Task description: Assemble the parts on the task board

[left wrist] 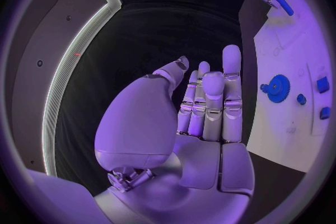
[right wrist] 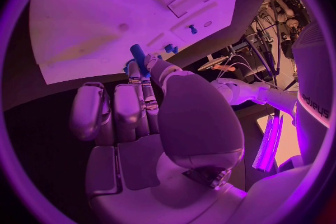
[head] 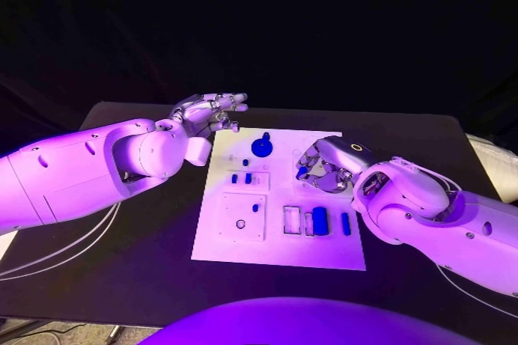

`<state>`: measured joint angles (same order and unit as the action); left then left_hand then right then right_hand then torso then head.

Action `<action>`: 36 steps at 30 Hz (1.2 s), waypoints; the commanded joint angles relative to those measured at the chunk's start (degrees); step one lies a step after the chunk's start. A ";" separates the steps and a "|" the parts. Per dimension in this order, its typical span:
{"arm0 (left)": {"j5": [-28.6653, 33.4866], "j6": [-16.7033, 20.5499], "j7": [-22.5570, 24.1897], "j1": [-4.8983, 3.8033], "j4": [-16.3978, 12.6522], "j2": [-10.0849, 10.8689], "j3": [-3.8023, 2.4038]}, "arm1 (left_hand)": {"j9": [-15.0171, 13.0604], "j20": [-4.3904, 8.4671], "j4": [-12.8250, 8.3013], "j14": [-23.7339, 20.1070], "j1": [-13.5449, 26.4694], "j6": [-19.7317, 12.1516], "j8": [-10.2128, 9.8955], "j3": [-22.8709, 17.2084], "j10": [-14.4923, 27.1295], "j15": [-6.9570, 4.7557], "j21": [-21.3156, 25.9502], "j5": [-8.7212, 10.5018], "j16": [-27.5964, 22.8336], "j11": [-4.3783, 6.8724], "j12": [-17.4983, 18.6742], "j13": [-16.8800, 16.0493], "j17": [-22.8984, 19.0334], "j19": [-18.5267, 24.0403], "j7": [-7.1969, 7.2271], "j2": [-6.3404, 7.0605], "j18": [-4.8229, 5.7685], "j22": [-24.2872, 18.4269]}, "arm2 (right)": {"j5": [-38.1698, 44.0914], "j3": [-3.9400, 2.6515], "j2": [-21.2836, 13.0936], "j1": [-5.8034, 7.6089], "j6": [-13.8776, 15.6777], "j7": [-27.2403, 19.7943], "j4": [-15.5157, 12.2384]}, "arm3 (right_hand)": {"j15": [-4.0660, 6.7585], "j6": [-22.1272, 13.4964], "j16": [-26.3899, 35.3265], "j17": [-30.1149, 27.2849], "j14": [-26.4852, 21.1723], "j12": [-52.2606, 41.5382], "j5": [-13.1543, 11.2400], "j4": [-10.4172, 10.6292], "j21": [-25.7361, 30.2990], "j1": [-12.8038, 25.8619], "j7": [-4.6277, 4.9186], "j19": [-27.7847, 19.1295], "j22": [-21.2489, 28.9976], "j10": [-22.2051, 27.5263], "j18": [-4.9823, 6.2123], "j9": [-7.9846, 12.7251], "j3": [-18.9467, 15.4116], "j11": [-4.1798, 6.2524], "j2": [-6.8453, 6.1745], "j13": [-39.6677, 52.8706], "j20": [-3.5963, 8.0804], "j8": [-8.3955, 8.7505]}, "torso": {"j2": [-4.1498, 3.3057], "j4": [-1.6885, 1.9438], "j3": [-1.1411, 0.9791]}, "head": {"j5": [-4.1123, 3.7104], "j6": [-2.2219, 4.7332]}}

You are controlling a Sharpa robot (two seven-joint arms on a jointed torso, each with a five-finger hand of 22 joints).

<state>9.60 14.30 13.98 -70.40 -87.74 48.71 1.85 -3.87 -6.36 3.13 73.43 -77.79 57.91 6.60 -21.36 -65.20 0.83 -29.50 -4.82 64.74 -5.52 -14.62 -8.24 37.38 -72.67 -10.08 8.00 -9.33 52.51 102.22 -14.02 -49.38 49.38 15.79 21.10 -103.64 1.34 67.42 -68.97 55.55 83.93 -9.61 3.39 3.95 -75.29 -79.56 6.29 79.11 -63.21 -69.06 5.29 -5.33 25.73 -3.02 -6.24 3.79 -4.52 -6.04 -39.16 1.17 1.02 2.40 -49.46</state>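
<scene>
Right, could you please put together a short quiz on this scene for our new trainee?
1. True or false: the left hand holds the blue gear.
2. Which hand pinches a small blue part in its fingers? A) the left hand B) the right hand C) neither
3. Fill in: the blue gear lies on the white ____.

Key: 1. False: the left hand holds nothing and sits beside the board's far corner. 2. B. 3. task board.
</scene>
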 commanded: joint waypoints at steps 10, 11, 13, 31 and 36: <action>-0.18 -1.42 0.17 0.09 0.11 -0.57 -0.04 | -0.04 -0.01 -0.05 -0.39 0.20 -0.50 0.36 0.38 0.43 -0.08 0.31 -0.17 -0.12 -0.05 -0.33 -0.13 -0.07 0.36 -0.07 -0.44 -1.04 -0.10 | -4.84 0.97 6.22 -1.69 -1.18 -3.29 -3.44 | 0.23 -0.06 -0.27 -0.15 1.17 1.04 0.68 -1.00 -0.23 -1.51 0.50 0.32 0.02 -0.33 -0.10 -0.15 0.96 -0.16 0.71 -0.04 -0.01 0.09 | 0.01 0.15 0.05 | 1.46 -0.53; -0.18 -1.42 0.18 0.11 0.14 -0.62 -0.04 | -0.04 -0.01 -0.05 -0.39 0.20 -0.50 0.36 0.38 0.43 -0.08 0.31 -0.17 -0.12 -0.05 -0.33 -0.13 -0.07 0.36 -0.07 -0.44 -1.04 -0.10 | -4.88 1.32 6.85 -1.79 -1.36 -3.59 -3.24 | 0.22 -0.06 -0.30 -0.12 1.17 1.07 0.75 -1.04 -0.23 -1.52 0.51 0.31 0.01 -0.34 -0.10 -0.15 0.98 -0.18 0.72 -0.04 -0.02 0.09 | 0.04 0.17 0.08 | 1.56 -0.54; -0.19 -1.45 0.20 0.15 0.19 -0.71 -0.04 | -0.04 -0.01 -0.05 -0.39 0.20 -0.50 0.36 0.38 0.43 -0.08 0.31 -0.17 -0.12 -0.05 -0.33 -0.13 -0.07 0.36 -0.07 -0.44 -1.04 -0.10 | -4.92 2.04 8.16 -2.03 -1.75 -4.20 -2.64 | 0.21 -0.08 -0.31 -0.12 1.17 1.11 0.86 -1.08 -0.22 -1.54 0.54 0.30 0.04 -0.34 -0.10 -0.16 1.00 -0.19 0.73 -0.04 -0.03 0.11 | 0.01 0.11 0.10 | 1.74 -0.54; -0.26 -1.68 0.17 0.46 0.36 -1.15 -0.04 | -0.04 -0.02 -0.08 -0.43 0.12 -0.51 0.39 0.40 0.47 -0.09 0.32 -0.18 -0.13 -0.04 -0.40 -0.16 -0.13 0.36 -0.05 -0.48 -1.04 -0.11 | -4.19 4.39 14.28 -4.95 -2.89 -6.86 3.38 | 0.09 -0.31 -0.35 -0.19 1.14 1.54 1.46 -1.40 -0.19 -1.58 0.74 0.22 0.14 -0.19 -0.07 -0.17 1.17 -0.36 0.85 -0.06 -0.10 0.30 | -0.03 0.06 -0.01 | 2.77 -0.54; -0.29 -1.68 0.15 0.47 0.40 -1.15 -0.04 | -0.04 -0.02 -0.08 -0.43 0.12 -0.51 0.39 0.40 0.47 -0.09 0.32 -0.18 -0.13 -0.04 -0.40 -0.16 -0.13 0.36 -0.05 -0.48 -1.04 -0.11 | -3.71 4.53 14.48 -5.00 -3.89 -6.60 3.87 | 0.09 -0.31 -0.35 -0.19 1.14 1.54 1.46 -1.40 -0.19 -1.58 0.74 0.22 0.14 -0.19 -0.07 -0.17 1.17 -0.36 0.85 -0.06 -0.10 0.30 | -0.09 -0.04 -0.03 | 2.85 -0.54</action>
<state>9.55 13.77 13.90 -69.94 -87.30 47.68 1.85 -3.87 -6.36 3.13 73.43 -77.79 57.90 6.60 -21.36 -65.21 0.83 -29.50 -4.82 64.74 -5.52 -14.87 -8.30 37.30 -72.67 -10.08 8.00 -9.33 52.47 97.45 -9.52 -35.01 44.46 13.71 15.17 -99.83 1.34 66.80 -68.95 55.38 83.93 -8.25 4.63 2.84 -75.24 -80.62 6.92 79.10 -63.06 -68.95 5.29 -5.57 26.81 -3.14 -5.21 3.68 -4.52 -5.72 -39.22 1.21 1.01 5.20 -50.00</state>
